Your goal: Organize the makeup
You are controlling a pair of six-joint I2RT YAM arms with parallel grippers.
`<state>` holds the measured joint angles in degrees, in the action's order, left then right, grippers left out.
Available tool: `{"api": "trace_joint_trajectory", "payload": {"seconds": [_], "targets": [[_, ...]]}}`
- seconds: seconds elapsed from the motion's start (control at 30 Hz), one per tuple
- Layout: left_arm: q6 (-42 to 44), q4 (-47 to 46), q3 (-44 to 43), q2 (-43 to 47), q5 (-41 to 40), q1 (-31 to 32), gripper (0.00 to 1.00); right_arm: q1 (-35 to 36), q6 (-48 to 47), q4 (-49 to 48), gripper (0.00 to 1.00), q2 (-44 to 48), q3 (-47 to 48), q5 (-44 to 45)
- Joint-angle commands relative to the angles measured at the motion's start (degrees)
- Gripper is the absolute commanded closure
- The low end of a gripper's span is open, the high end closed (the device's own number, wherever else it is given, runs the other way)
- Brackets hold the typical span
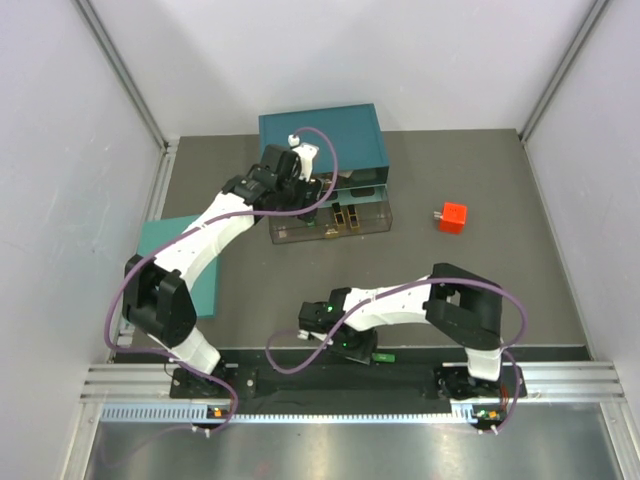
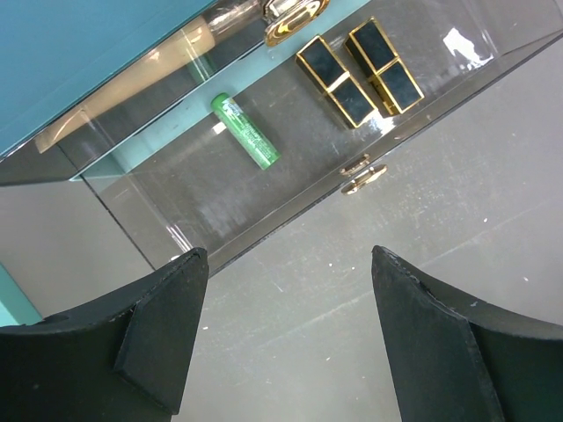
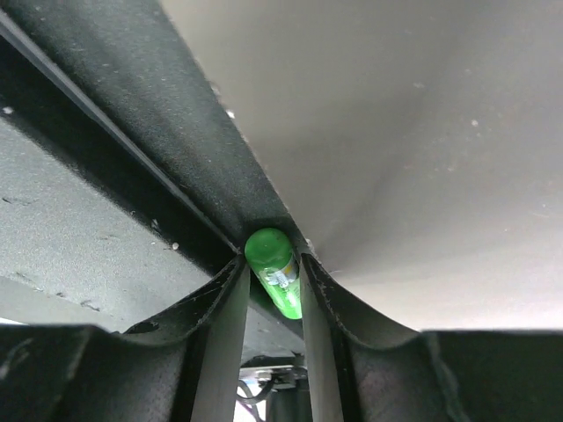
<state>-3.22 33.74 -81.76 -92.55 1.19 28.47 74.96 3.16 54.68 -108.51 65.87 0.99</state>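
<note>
On the bench (image 1: 500, 270), our left pincer (image 2: 288, 264) hangs wide apart and empty before the clear drawer (image 2: 264, 220), where the black-and-gold cases (image 2: 359, 69) lie. Our right pincer (image 3: 273, 260) is down by the black rail (image 1: 300, 378), a finger on each side of a green stick (image 3: 281, 286), but we cannot tell if it squeezes. The stick looks light, hard and slippery, so we would pinch its middle.

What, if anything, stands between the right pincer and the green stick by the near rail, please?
Nothing visible does: the green stick lies between the fingers of the right pincer, against the dark rail. Onward to the clear tray, nothing lies on the tabletop between, though the left pincer hangs open by the tray's front.
</note>
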Motion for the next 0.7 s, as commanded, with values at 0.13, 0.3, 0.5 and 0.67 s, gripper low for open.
{"api": "trace_joint_trajectory", "payload": {"seconds": [0.13, 0.3, 0.5, 0.67], "targets": [[1.64, 0.63, -3.23, 0.36, 0.65, -0.78, 0.20, -1.48, 6.32, -9.23, 0.66, 0.67, -5.04, -0.73], [2.78, 1.68, -4.64, -0.26, 0.30, -1.05, 0.20, -2.10, 7.21, -10.55, 0.95, -1.62, -5.84, -0.73], [2.35, 1.51, -5.26, -0.44, -0.05, -1.49, 0.20, -2.18, 7.48, -10.29, 1.00, 3.99, -6.63, -0.82], [1.55, 0.98, -5.26, -0.52, 0.13, -1.49, 0.20, -2.10, 6.78, -7.31, 1.00, 9.10, -3.47, -2.47]]}}
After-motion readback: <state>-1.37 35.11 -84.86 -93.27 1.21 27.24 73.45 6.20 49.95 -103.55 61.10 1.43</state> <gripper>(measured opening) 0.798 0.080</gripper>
